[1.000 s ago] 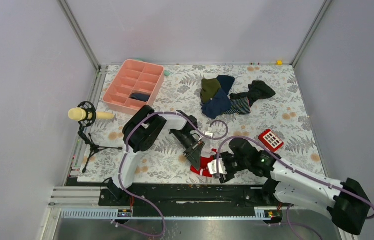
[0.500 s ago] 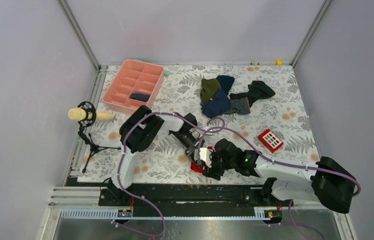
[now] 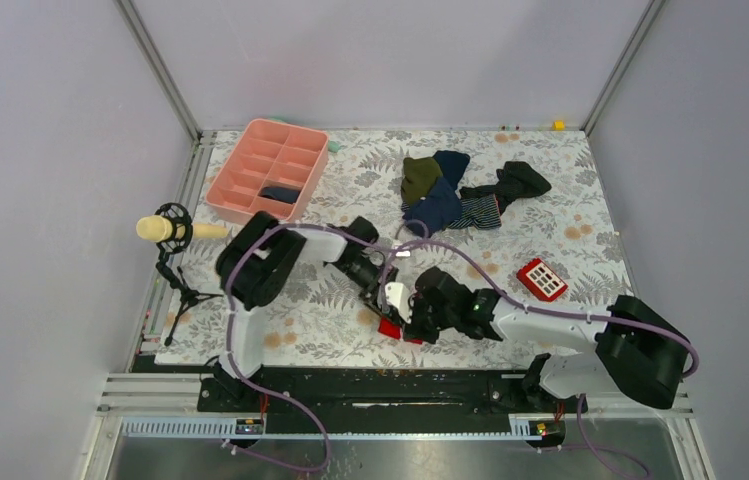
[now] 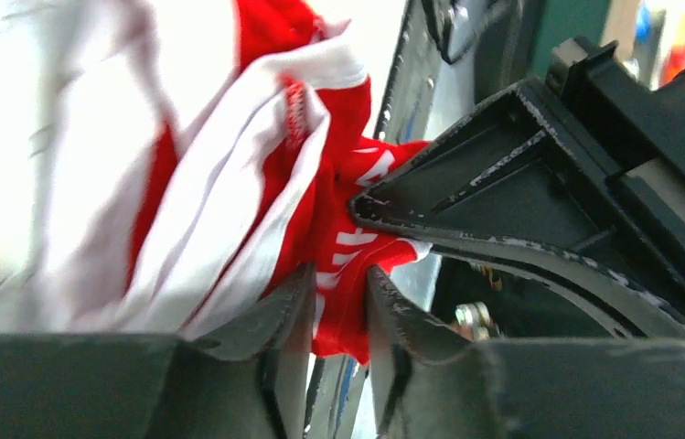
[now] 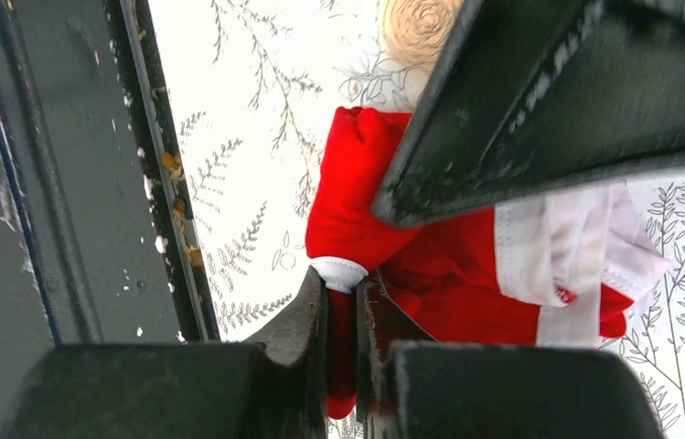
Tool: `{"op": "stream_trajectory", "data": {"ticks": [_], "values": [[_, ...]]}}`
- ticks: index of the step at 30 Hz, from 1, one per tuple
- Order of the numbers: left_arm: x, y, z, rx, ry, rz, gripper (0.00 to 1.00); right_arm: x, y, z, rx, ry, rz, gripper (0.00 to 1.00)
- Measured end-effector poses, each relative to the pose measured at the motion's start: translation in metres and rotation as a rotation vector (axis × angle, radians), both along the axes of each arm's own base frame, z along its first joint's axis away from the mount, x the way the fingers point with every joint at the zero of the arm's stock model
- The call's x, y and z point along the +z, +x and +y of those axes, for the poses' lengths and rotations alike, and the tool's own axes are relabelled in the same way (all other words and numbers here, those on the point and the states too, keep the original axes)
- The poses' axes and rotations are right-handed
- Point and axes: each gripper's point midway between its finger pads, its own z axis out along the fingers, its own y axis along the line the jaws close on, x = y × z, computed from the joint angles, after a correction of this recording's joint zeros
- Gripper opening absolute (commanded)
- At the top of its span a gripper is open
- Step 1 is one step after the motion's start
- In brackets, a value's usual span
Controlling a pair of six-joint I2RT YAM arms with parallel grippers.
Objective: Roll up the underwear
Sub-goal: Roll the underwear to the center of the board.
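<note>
The underwear (image 3: 388,327) is lying bunched at the near edge of the tabletop (image 3: 550,220), right btw the two arms and close to the black rail (image 3: 350,385) in front. It isn't lying flat, and no tidy roll is showing. From the top view only small bits of red are peeking out under the arms.

Left gripper (image 4: 337,306) is letting go of a fold of red cloth w/ white lettering, its fingers opening slightly apart. Right gripper (image 5: 343,315) is pinching another fold, nipping a red edge w/ a white hem sitting just above the fingertips. The two are working v. close, almost touching, each one filling much of the other's wrist view.

Handling, as a judgement: this is thin, soft cloth, v. light and w/ no stiffness, so it is going to sag and crumple wherever it isn't being supported. It's not fragile and not slippery, and the fingers are biting into it fine. The trouble is more that a roll is prob. going to spring loose once let go, and the layers are bunching instead of winding evenly.

The white trim (image 5: 526,251) is looking thicker and firmer than the red body, so that's the better place to grab. Best is along a hemmed edge, w/ both grippers spaced apart on that edge rather than crowding one spot, holding the cloth taut btw them while turning it over. Grabbing mid-panel is likely picking up only one layer.
</note>
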Motion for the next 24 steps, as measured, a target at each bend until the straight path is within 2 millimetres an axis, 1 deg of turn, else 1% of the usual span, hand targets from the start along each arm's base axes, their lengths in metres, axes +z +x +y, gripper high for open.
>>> {"op": "stream_trajectory", "data": {"ticks": [2, 3, 6, 7, 8, 9, 11, 12, 14, 15, 18, 20, 21, 22, 24], "values": [[0.004, 0.013, 0.008, 0.091, 0.024, -0.055, 0.50, 0.003, 0.002, 0.004, -0.017, 0.006, 0.058, 0.00], [0.006, 0.027, 0.013, 0.162, 0.043, -0.106, 0.54, 0.005, 0.002, 0.007, -0.022, 0.013, 0.096, 0.00], [0.026, 0.090, 0.025, 0.406, 0.084, -0.243, 0.58, 0.008, -0.001, 0.012, -0.037, 0.027, 0.220, 0.00], [0.037, 0.114, 0.029, 0.493, 0.094, -0.287, 0.62, 0.008, 0.000, 0.012, -0.049, 0.030, 0.263, 0.00], [0.046, 0.131, 0.034, 0.557, 0.103, -0.321, 0.65, 0.007, 0.001, 0.012, -0.065, 0.036, 0.305, 0.00], [0.055, 0.146, 0.038, 0.612, 0.111, -0.357, 0.73, 0.005, 0.003, 0.011, -0.087, 0.041, 0.361, 0.00], [0.072, 0.163, 0.044, 0.693, 0.121, -0.433, 0.83, 0.004, 0.005, 0.010, -0.109, 0.052, 0.439, 0.00], [0.080, 0.167, 0.047, 0.721, 0.125, -0.465, 0.84, 0.004, 0.006, 0.010, -0.114, 0.057, 0.468, 0.00], [0.103, 0.172, 0.053, 0.783, 0.123, -0.550, 0.81, 0.004, 0.006, 0.011, -0.121, 0.058, 0.537, 0.00], [0.110, 0.173, 0.055, 0.800, 0.120, -0.575, 0.80, 0.004, 0.006, 0.012, -0.122, 0.053, 0.573, 0.00], [0.141, 0.174, 0.064, 0.864, 0.107, -0.672, 0.79, 0.002, 0.008, 0.019, -0.118, 0.039, 0.667, 0.00], [0.157, 0.171, 0.068, 0.886, 0.091, -0.743, 0.78, 0.001, 0.010, 0.023, -0.126, 0.036, 0.731, 0.00], [0.163, 0.168, 0.070, 0.892, 0.081, -0.783, 0.77, 0.000, 0.011, 0.024, -0.136, 0.038, 0.776, 0.00], [0.167, 0.160, 0.070, 0.882, 0.066, -0.829, 0.76, -0.001, 0.012, 0.024, -0.151, 0.040, 0.820, 0.00], [0.169, 0.138, 0.064, 0.819, 0.022, -0.919, 0.74, -0.003, 0.016, 0.022, -0.180, 0.046, 0.891, 0.00]]}}
